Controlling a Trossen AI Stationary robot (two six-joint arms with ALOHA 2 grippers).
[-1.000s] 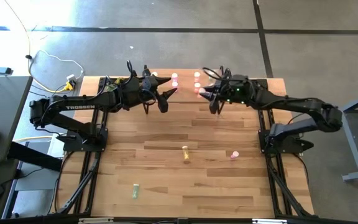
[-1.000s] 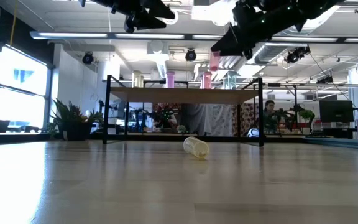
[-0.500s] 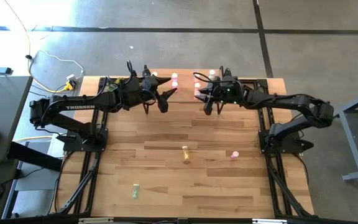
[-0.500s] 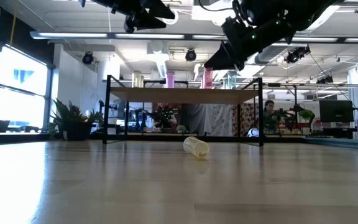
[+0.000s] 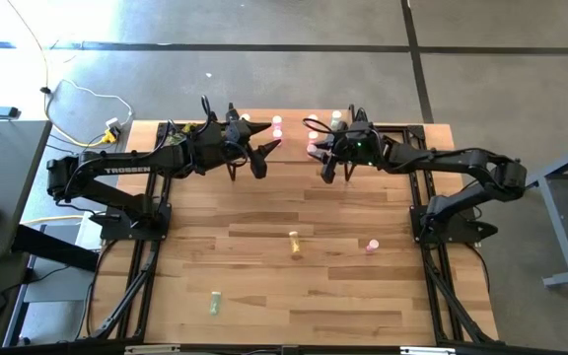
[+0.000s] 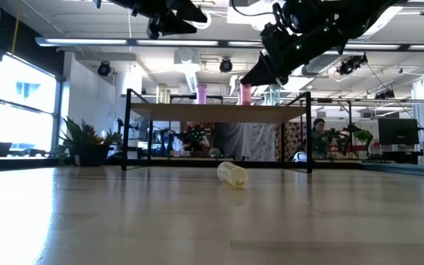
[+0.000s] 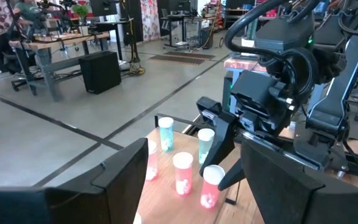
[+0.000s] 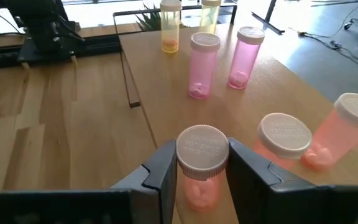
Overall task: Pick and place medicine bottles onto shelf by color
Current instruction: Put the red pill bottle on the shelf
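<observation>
My right gripper [image 8: 202, 180] is shut on a red-tinted bottle with a white cap [image 8: 202, 152]. It holds the bottle over the shelf [image 6: 197, 110], and in the low view the bottle's base [image 6: 246, 100] reaches the light wood top. Whether the base rests on the shelf I cannot tell. Several more bottles stand upright on the shelf: two pink [image 8: 204, 65], a yellow one [image 8: 170, 25] and two red ones [image 8: 284, 140]. My left gripper [image 5: 269, 150] hangs open above the table by the shelf's left part, holding nothing. My right gripper pinches the bottle between its two fingers, one on each side of the upper body just under the cap [image 8: 185, 171]. The fingers [image 6: 260, 70] come slanting down from the table's right side. The bottle is upright, its base at the shelf top.
On the table lie a yellow bottle [image 5: 294, 244] and a green one [image 5: 215, 302], and a pink bottle [image 5: 371, 246] stands near the right arm's base. The shelf's black legs [image 6: 127, 129] stand at the far edge. People and desks show in the room behind.
My right gripper has come down and a little toward the table's left, onto the shelf, carrying the bottle upright. The bottle, held well above the shelf a second ago, now has its base at the shelf top. Most of this descent came early in the second.
</observation>
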